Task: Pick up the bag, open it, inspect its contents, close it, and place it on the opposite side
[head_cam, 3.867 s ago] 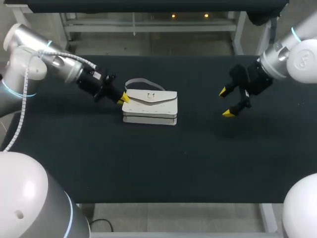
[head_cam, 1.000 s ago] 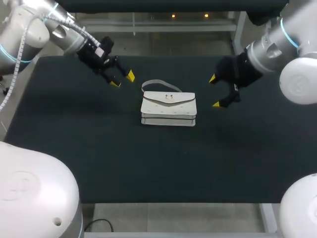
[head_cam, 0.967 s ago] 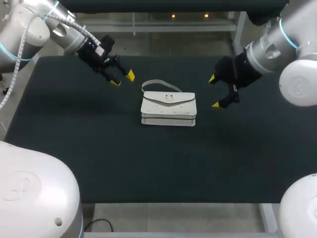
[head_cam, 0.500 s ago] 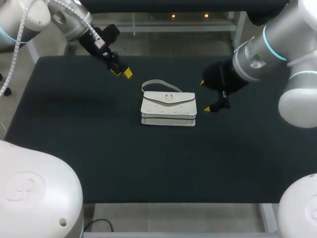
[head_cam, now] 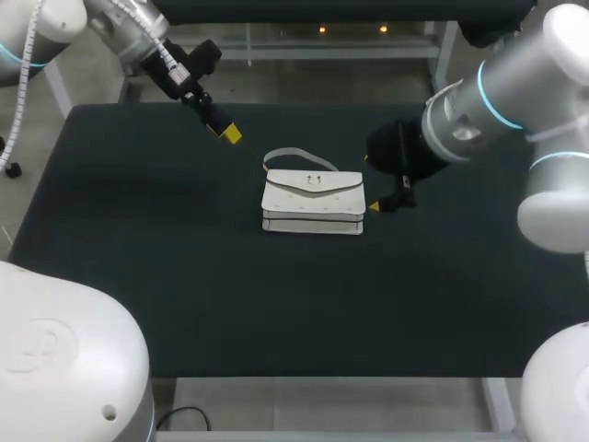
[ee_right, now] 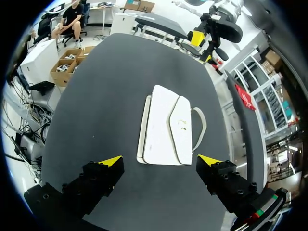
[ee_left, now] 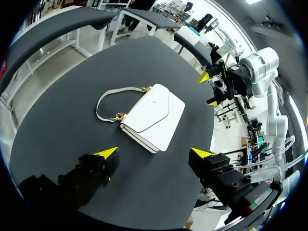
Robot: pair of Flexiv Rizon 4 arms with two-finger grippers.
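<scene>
**Both claws open, bag flat on the table**

At the right gripper: spread wide, nothing held, poised just beside the right end of the white bag, looking down on its flap and clasp. At the left gripper: likewise spread and empty, raised over the table's far left part, well apart from the bag. Between the two arms, near the middle of the black table: the bag itself, lying flat, flap shut, pale strap curving toward the far edge.
</scene>
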